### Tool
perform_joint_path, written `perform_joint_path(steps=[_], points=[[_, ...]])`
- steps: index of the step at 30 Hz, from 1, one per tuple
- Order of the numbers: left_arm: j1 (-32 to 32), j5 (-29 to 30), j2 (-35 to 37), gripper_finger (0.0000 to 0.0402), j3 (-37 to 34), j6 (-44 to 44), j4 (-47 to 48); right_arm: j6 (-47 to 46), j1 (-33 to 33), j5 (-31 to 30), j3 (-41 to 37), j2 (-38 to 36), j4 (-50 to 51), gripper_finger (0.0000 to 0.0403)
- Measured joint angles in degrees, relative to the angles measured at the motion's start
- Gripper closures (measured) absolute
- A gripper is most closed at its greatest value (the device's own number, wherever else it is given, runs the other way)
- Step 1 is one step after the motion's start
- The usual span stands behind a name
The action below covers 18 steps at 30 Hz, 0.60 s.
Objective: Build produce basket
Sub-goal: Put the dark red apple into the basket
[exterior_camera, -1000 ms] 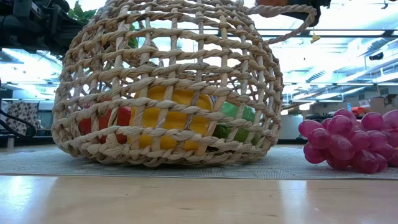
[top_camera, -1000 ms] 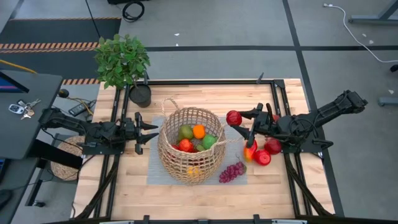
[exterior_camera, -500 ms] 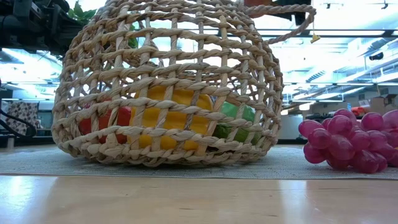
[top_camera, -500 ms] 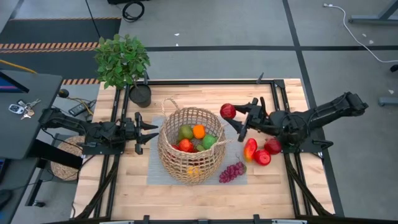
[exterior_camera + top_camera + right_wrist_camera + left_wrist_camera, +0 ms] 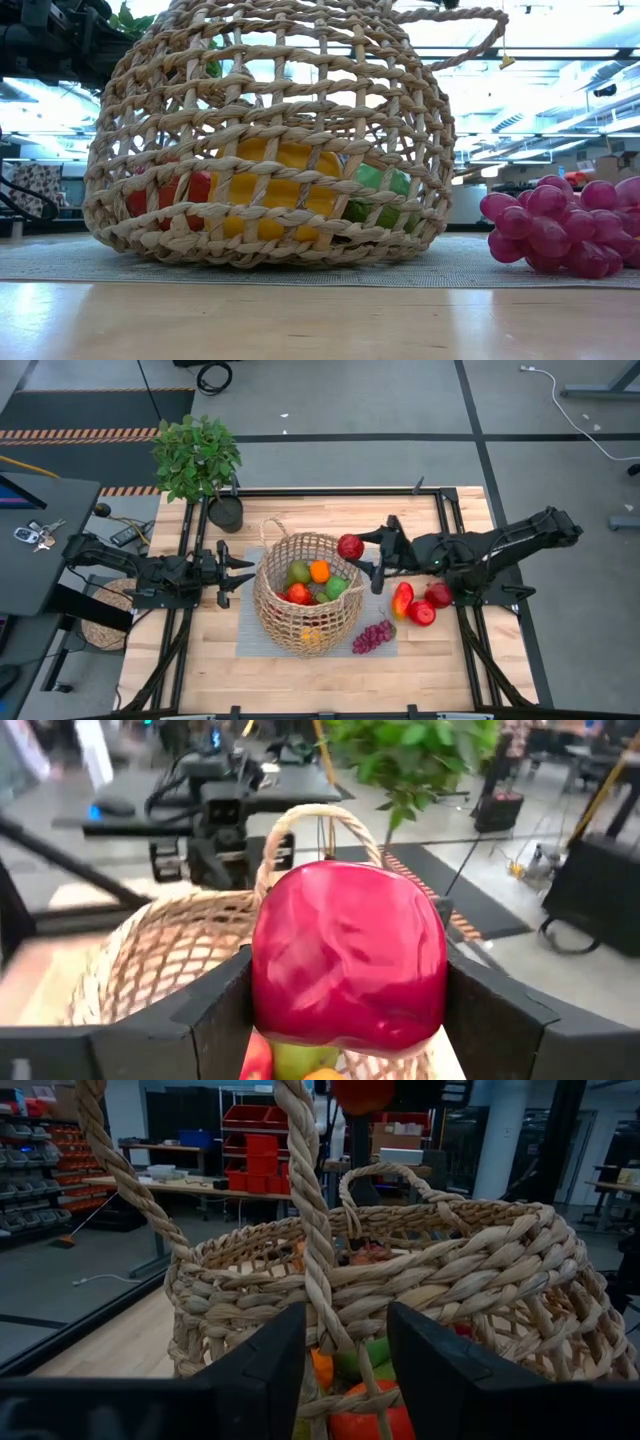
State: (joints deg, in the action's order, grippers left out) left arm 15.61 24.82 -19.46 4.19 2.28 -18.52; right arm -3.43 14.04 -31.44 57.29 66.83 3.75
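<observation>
**Red apple at the basket's rim, held across its widest part**

My right gripper (image 5: pixel 362 559) is clamped on a red apple (image 5: pixel 350 547), one finger on each flank, and the apple hangs over the far-right edge of the wicker basket (image 5: pixel 275 615); in my right wrist view the apple (image 5: pixel 348 956) fills the space between the two dark fingers (image 5: pixel 215 1015), with the basket's far loop handle (image 5: pixel 305 815) rising just behind it.

I judge the apple smooth, glossy and rigid, so it could slip if squeezed off-centre; the hold sits across the widest part, which looks the safest place; it seems light enough for the grip to carry without sagging.

The basket stands on a grey mat (image 5: pixel 245 640) in the middle of the table (image 5: pixel 450 660) and already holds an orange (image 5: pixel 319 570), green pieces and red ones; its open weave looks springy rather than stiff, and the thin handles would catch a finger, so I would release from above the mouth, clear of the rim.

My left gripper (image 5: pixel 240 568) waits just beside the basket's left wall with its fingers apart, the near handle between them but not pinched.

Outside the basket, a purple grape bunch (image 5: pixel 372 635) lies on the mat's right corner; three more red fruits (image 5: pixel 422 605) lie beneath my right arm.
</observation>
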Motion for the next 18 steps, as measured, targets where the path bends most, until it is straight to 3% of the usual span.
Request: perform_joint_path(steps=[10, 18], points=[[0.0, 0.0, 0.0, 0.0249, 0.0, 0.0, 0.0, 31.3, 3.6, -3.3, 8.1, 11.7, 1.6, 0.0123], [0.0, 0.0, 0.0, 0.0253, 0.0, 0.0, 0.0, 52.5, 6.1, -12.0, 10.9, 18.3, -8.7, 0.0123]])
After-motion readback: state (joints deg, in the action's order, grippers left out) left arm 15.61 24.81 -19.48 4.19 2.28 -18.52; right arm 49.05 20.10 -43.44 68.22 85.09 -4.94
